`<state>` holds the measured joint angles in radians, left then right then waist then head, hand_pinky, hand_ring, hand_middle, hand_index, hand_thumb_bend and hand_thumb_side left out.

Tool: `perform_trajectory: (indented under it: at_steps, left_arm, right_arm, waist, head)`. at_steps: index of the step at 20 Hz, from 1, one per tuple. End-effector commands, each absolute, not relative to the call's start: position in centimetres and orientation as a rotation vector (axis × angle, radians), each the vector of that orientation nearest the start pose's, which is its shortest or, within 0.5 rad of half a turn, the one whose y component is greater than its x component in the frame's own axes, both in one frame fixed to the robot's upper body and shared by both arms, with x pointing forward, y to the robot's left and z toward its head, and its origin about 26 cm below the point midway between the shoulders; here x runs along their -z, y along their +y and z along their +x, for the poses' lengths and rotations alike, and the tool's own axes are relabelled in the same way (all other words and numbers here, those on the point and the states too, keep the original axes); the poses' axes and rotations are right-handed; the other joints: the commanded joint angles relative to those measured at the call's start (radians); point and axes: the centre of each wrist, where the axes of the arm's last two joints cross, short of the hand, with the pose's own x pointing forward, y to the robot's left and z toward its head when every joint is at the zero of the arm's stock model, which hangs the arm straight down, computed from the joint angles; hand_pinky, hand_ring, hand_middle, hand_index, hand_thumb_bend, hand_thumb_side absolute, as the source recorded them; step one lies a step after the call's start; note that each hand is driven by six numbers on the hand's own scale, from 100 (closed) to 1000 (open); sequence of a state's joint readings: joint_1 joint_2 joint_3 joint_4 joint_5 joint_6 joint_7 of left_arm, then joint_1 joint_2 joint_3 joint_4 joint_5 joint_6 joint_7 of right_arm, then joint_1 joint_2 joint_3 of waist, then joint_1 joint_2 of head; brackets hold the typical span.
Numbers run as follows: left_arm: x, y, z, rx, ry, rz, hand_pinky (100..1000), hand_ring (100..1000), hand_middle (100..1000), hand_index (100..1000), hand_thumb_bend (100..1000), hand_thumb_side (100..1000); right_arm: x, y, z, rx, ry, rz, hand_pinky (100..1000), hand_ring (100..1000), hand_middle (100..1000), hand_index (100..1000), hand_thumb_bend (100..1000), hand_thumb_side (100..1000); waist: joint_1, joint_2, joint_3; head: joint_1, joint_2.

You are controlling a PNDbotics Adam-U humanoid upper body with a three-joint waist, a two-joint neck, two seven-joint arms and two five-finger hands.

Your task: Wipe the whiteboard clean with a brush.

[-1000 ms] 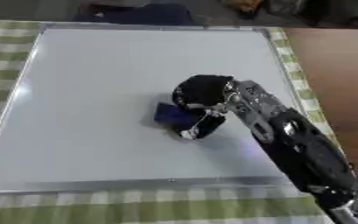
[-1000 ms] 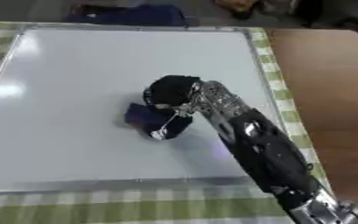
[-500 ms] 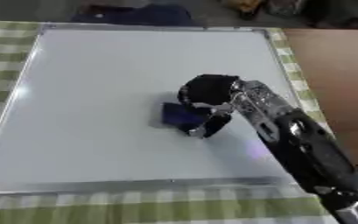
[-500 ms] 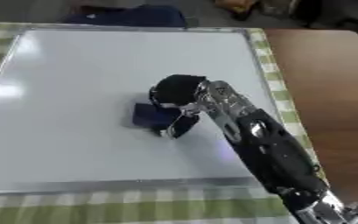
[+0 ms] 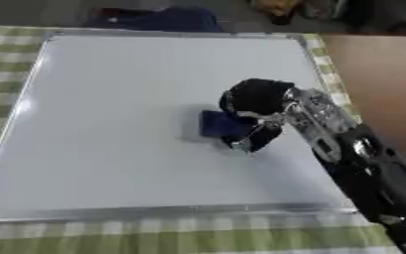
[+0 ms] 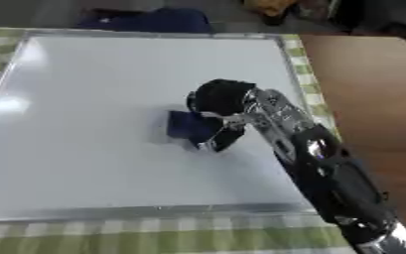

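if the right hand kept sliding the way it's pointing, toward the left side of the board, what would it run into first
Nothing, it seems: past the blue brush held in the right hand, only bare whiteboard lies leftward until its left frame edge.

One whiteboard [image 5: 110, 124] fills the frame; one dark blue brush [image 5: 216, 124] at centre; one robot hand [image 5: 256, 101] centre right.

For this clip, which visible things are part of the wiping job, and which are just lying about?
Part of the job:
right hand, curled round the brush
blue brush, on the board
whiteboard

Lying about:
dark blue thing beyond the far edge
green checked cloth underneath
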<state>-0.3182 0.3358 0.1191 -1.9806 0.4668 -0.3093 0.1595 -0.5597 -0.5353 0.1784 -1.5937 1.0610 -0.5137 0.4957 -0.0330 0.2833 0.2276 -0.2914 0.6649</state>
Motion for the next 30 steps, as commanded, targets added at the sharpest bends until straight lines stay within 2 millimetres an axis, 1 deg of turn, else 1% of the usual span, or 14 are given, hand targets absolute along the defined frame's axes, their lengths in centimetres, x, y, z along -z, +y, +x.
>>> perform_trajectory:
  at_steps: [1,5,6,7,12,15,22,30]
  left_arm:
    - [-22.3,29.5,29.9,-0.158,-2.609,-0.197,448,496,513,533,153,939]
    - [-22.4,29.5,29.9,-0.156,-2.613,-0.194,448,496,513,533,152,939]
    - [-22.4,29.5,29.9,-0.155,-2.613,-0.193,448,495,513,533,147,937]
    - [-22.4,29.6,29.9,-0.154,-2.614,-0.192,448,495,513,533,151,940]
    - [-22.4,29.6,29.9,-0.154,-2.617,-0.19,448,495,513,533,150,941]
    - [-22.5,29.5,29.9,-0.153,-2.621,-0.193,448,495,513,532,148,942]
    - [-22.6,29.4,29.9,-0.147,-2.624,-0.194,447,494,512,530,142,949]
    - [-22.8,29.3,30.0,-0.144,-2.634,-0.201,446,493,512,528,138,953]
  right_arm:
    - [-21.8,-27.7,37.2,2.584,1.935,1.315,446,493,132,100,100,447]
    - [-22.5,-28.2,36.8,2.561,1.965,1.339,443,488,128,100,100,450]
    - [-22.8,-28.4,36.7,2.553,1.972,1.351,443,487,127,100,100,437]
    - [-23.0,-28.6,36.5,2.541,1.98,1.367,442,486,125,100,100,450]
    - [-24.4,-30.2,35.8,2.486,2.022,1.444,439,479,117,100,100,452]
    - [-25.2,-31.3,35.4,2.473,2.044,1.467,433,473,111,100,100,456]
    - [-27.0,-33.1,34.2,2.477,2.092,1.451,423,464,100,100,100,457]
    - [-28.4,-34.2,33.1,2.478,2.127,1.429,410,453,100,100,100,456]
  waist:
    - [0.004,-0.014,0.0]
    - [0.003,-0.011,-0.002]
    - [0.003,-0.01,-0.002]
    - [0.002,-0.009,-0.003]
    - [0.002,-0.005,-0.003]
    - [0.003,-0.001,-0.003]
    - [0.002,0.013,0.001]
    - [0.0,0.03,0.008]
  head:
    - [0.004,-0.013]
    - [0.007,-0.018]
    - [0.008,-0.019]
    - [0.01,-0.02]
    - [0.016,-0.025]
    - [0.021,-0.022]
    - [0.029,-0.008]
    - [0.032,-0.001]
